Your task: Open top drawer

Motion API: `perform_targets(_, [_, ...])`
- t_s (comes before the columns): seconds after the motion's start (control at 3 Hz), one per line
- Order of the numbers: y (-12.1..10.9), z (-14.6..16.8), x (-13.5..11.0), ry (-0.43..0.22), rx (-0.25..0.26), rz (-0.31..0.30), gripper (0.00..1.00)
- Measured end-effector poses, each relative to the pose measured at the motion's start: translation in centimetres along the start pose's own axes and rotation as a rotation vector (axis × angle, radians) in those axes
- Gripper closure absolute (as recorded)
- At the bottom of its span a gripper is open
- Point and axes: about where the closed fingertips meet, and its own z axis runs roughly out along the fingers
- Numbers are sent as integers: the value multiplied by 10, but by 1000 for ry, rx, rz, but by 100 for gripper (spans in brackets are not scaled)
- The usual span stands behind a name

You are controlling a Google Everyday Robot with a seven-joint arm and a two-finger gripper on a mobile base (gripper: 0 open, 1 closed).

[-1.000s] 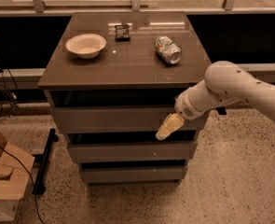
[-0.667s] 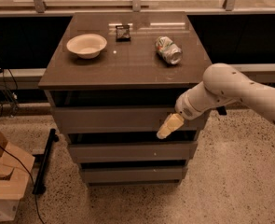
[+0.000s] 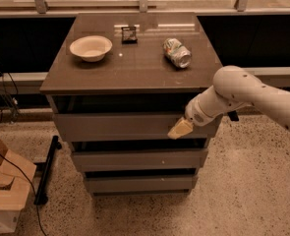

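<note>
Picking out the gripper (image 3: 180, 128) at the right end of the top drawer (image 3: 120, 127), carried on the white arm (image 3: 243, 90) reaching in from the right. Touching the grey front, or just shy of it? Hard to call. Spread or pressed together? Cannot tell from here either.

Finding the top drawer directly under the tabletop (image 3: 134, 75), widest and tallest of three grey fronts, with a dark band showing above its panel. Looks shut, or barely cracked open. No handle to grab, so going for an edge instead. Seems to be working at the upper edge, right by the dark gap under the tabletop.

Now, doing it well. Get a firm catch over that edge before hauling. Pull straight back, level and square to the front. Expect some twisting in the runners with a hold this far off-centre, so ease out slowly and watch for binding. Stay clear of the middle drawer to avoid dragging it along. Go gently up top as well: no jolting with a bowl (image 3: 91, 47), a small dark packet (image 3: 129, 34) and a can (image 3: 177, 52) lying on its side there, ready to roll.
</note>
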Motion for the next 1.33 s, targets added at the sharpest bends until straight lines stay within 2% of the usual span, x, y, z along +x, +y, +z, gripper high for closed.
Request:
perform_targets(0.33, [0, -4, -2, 0, 0, 0, 66])
perform_targets(0.67, [0, -6, -4, 0, 0, 0, 61])
perform_targets(1.0, [0, -7, -5, 0, 0, 0, 32])
perform_targets(1.33, [0, -7, -5, 1, 0, 0, 7])
